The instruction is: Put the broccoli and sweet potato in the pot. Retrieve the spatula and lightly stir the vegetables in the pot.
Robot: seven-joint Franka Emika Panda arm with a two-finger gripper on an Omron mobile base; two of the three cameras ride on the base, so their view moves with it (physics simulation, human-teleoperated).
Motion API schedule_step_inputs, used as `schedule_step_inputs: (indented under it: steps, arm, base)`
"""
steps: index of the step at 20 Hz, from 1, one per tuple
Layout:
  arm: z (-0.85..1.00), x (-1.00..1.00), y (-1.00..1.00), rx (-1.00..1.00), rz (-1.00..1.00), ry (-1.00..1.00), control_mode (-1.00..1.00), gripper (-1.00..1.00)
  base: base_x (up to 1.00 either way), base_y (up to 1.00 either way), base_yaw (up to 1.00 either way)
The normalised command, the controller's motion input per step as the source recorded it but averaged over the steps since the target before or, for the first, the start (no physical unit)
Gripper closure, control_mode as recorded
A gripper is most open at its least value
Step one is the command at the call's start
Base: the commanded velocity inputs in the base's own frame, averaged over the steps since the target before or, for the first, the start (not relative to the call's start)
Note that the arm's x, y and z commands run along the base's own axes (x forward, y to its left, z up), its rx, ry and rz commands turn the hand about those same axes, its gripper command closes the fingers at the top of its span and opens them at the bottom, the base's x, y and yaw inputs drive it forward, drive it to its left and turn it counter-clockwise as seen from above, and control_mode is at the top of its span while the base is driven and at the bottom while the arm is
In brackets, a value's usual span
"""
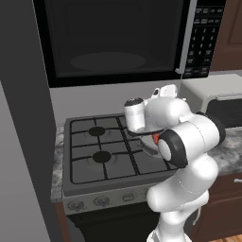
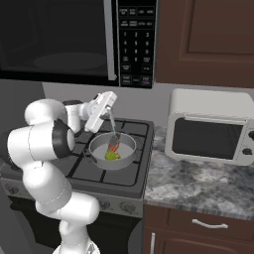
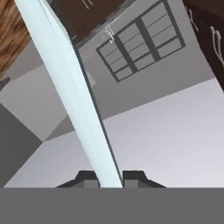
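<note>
A: Two vegetables sit in the pot (image 2: 112,150) already. Reading the right base view from the left: the white arm, then the claw (image 2: 110,112) above the stove (image 2: 130,174), then the pot on the front right burner.

B: What is in the claw?

A: Its fingers pinch the spatula (image 2: 113,128), a pale blade angled down into the pot. The tip meets the sweet potato (image 2: 113,146), with the broccoli (image 2: 112,155) just beside it.

B: So stirring is under way?

A: I judge so. Next calls for small, gentle sweeps, keeping the blade inside the rim. Further right, a toaster oven (image 2: 212,126) stands on the counter (image 2: 198,186).
</note>
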Motion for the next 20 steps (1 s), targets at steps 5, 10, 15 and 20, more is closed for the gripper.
schedule_step_inputs:
  steps: [5, 10, 15, 20]
  arm:
    - [0.19, -0.07, 0.02, 0.00, 0.00, -0.04, -1.00, 1.00]
    - [-0.65, 0.09, -0.04, 0.00, -0.03, 0.10, -1.00, 1.00]
    - [-0.52, 0.33, -0.05, 0.00, -0.06, 0.04, -1.00, 1.00]
    - [-0.06, 0.16, -0.06, 0.00, -0.05, 0.02, -1.00, 1.00]
  base:
    - [0.00, 0.00, 0.00]
    - [0.00, 0.00, 0.00]
    - [0.00, 0.00, 0.00]
    - [0.00, 0.00, 0.00]
